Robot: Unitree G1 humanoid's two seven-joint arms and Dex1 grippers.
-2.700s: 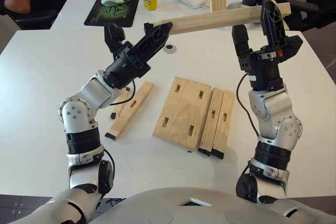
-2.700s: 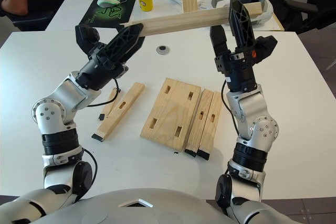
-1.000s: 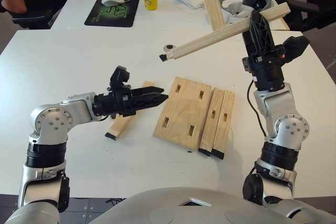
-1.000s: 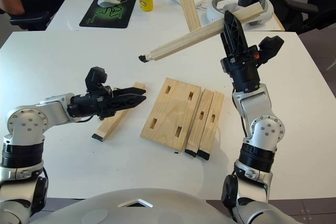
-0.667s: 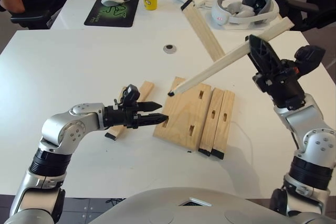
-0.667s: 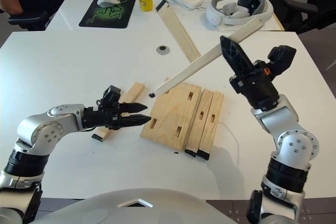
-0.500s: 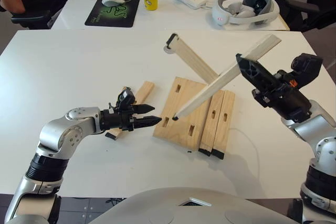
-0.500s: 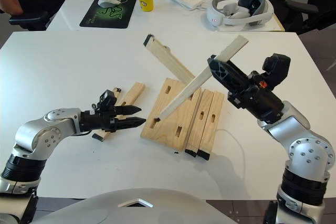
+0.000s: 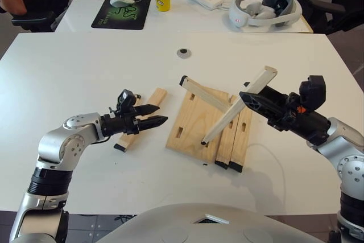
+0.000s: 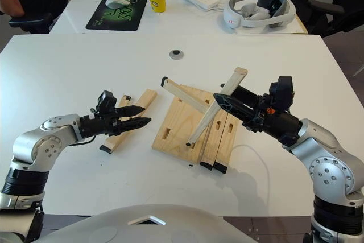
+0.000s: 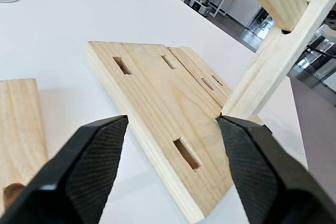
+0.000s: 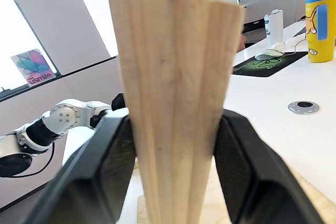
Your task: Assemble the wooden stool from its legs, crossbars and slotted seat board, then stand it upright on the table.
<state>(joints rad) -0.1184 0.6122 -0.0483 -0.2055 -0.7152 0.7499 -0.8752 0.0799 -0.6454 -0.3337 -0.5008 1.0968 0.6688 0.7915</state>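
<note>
Tightly clamped in the right hand (image 9: 248, 98), crossed sticks (image 9: 224, 119) touch seat board (image 9: 186, 122).

A narrow strip of bare white table (image 9: 68, 72) separates the left gripper (image 9: 158, 114), its fingers parted, from the flat slotted wooden seat board (image 9: 190, 123). The pale wooden T-shaped frame (image 9: 224, 120), clamped in the right gripper (image 9: 248, 97), slants over the board's right half with its low end on the board, barring approach from the right. Two slotted wooden bars (image 9: 234, 146) hug the board's right edge. Two wooden pieces lie beneath the left gripper. Open tabletop spreads to the far left and near.
</note>
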